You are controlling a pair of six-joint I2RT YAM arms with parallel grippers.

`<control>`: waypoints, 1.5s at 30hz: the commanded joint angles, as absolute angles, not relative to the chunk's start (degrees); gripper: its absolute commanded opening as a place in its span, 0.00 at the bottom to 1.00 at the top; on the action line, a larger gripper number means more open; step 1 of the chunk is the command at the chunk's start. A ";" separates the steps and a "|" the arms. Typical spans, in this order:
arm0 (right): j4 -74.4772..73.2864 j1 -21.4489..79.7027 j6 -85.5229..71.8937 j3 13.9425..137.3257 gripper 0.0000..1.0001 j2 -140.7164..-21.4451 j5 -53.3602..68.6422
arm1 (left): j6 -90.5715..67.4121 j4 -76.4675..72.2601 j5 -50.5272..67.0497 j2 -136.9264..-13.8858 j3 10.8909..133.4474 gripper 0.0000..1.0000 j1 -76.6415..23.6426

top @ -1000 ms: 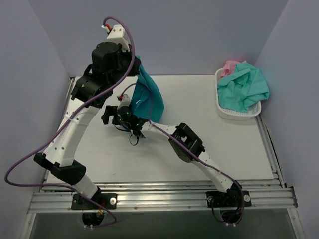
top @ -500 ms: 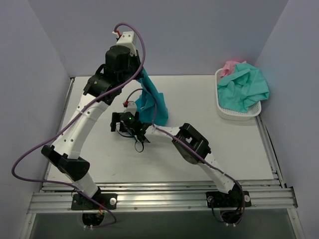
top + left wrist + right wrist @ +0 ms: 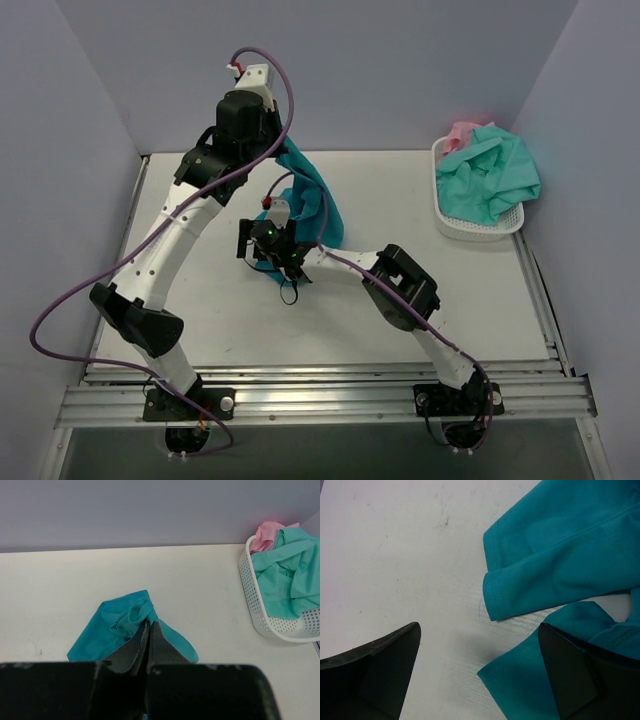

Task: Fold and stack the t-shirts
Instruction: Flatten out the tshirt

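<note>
My left gripper [image 3: 279,150] is raised above the table's back left and is shut on a bunched top fold of the deep teal-blue t-shirt [image 3: 315,205], which hangs down from it to the table. In the left wrist view the shut fingers [image 3: 149,626] pinch the shirt [image 3: 112,630]. My right gripper [image 3: 263,253] is open and low over the table, just left of the shirt's lower end. In the right wrist view [image 3: 479,626] a hemmed corner of the shirt [image 3: 520,685] lies between the open jaws, with a sleeve [image 3: 560,565] beyond. It holds nothing.
A white perforated basket [image 3: 478,228] stands at the back right, holding a mint-green t-shirt [image 3: 490,175] and a pink one [image 3: 460,132]. They also show in the left wrist view: the basket [image 3: 260,617], the mint-green shirt [image 3: 290,580], the pink one [image 3: 267,532]. Grey walls enclose the back and sides.
My left gripper has carried the hanging teal-blue shirt to the right. My right gripper has followed, moving right and slightly nearer along the table, still open.
</note>
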State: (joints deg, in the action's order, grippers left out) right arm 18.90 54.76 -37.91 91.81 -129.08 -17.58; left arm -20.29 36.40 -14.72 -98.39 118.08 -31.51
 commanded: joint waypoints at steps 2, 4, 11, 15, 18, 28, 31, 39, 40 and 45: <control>17.14 54.06 -37.79 94.30 1.00 -127.60 -20.39 | -20.48 32.52 -13.80 -98.35 117.51 0.02 -31.11; 17.05 53.70 -37.97 96.75 1.00 -129.19 -19.60 | -20.48 32.52 -13.80 -98.26 117.42 0.02 -31.03; 16.00 53.18 -38.50 101.77 0.99 -135.34 -18.55 | -19.95 31.20 -14.24 -96.51 114.97 0.02 -30.41; 15.29 52.56 -38.67 103.62 0.98 -137.28 -18.02 | -20.13 30.76 -13.54 -96.33 113.99 0.02 -29.71; 15.21 52.03 -38.76 103.36 0.97 -137.81 -18.28 | -20.30 30.06 -12.92 -96.42 113.29 0.02 -29.10; 15.38 50.89 -39.20 103.18 0.39 -139.66 -17.23 | -21.18 28.30 -10.37 -96.77 110.92 0.02 -27.16; 15.03 50.63 -39.20 103.53 0.27 -140.36 -16.88 | -21.27 27.95 -10.28 -96.59 110.48 0.02 -26.98; 14.15 50.45 -39.99 104.41 0.07 -142.56 -15.82 | -21.53 27.16 -9.93 -95.89 109.07 0.02 -26.19; 13.98 50.45 -39.99 104.50 0.02 -142.73 -15.82 | -21.53 27.07 -9.93 -95.71 108.72 0.02 -26.19; 13.97 50.54 -39.99 103.72 0.00 -142.12 -16.61 | -21.53 26.90 -9.93 -96.06 108.54 0.02 -26.10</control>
State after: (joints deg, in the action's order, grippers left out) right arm 17.56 50.65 -39.46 103.57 -140.53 -16.38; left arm -20.84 30.15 -10.33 -98.37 108.66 -26.52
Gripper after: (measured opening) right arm 0.009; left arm 0.037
